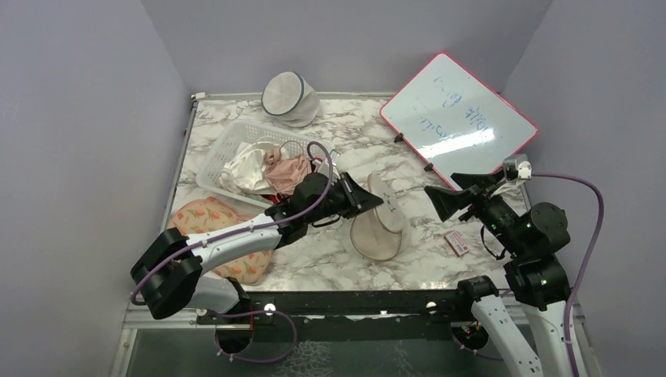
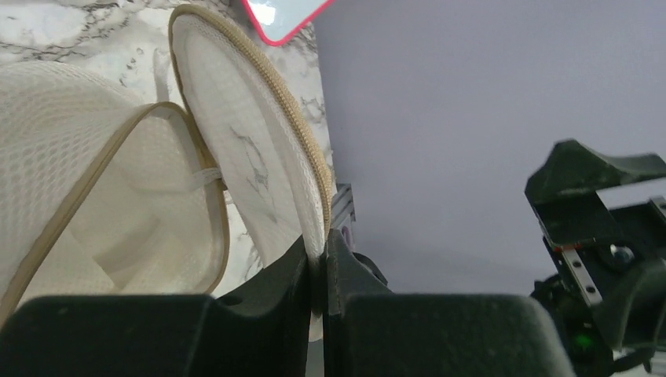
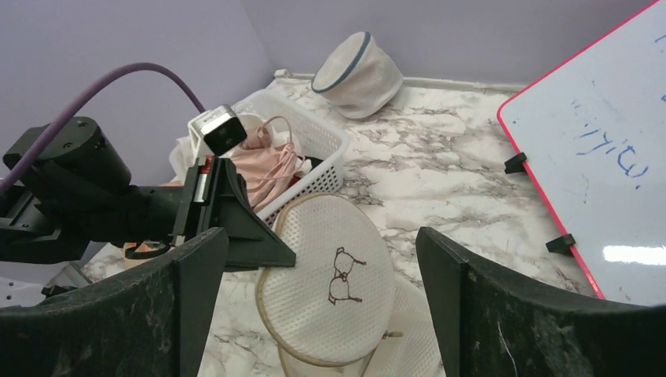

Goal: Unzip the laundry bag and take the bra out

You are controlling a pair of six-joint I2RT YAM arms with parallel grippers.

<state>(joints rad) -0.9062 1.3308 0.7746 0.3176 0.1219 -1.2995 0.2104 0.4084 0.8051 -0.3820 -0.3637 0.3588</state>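
On the rim of the laundry bag (image 2: 251, 157), the left hand (image 2: 317, 267) is clamped shut, its two fingers pinching the tan zip edge of the flat round lid. The lid stands up on edge, swung away from the domed half of the bag, so the zip is undone around most of the circle. Through the gap the left wrist view shows only pale mesh lining and an inner strap; no garment shows in the part of the bag that can be seen.

To the right of the bag, the right hand (image 3: 322, 239) hangs above the desk (image 1: 440, 259) with its fingers spread wide, touching nothing. It faces the lid's outer side, where the small bra drawing shows.

To the left of the bag and just behind the left arm sits a white basket (image 1: 216, 161). The bra (image 1: 287, 173), dusty pink, lies in the basket's near end beside a white cloth (image 1: 250, 169), well apart from the bag's mouth.

Judging from this, the unzipping is done and the bra is already out of the bag. What seems left is little: let go of the lid and draw the left arm back.
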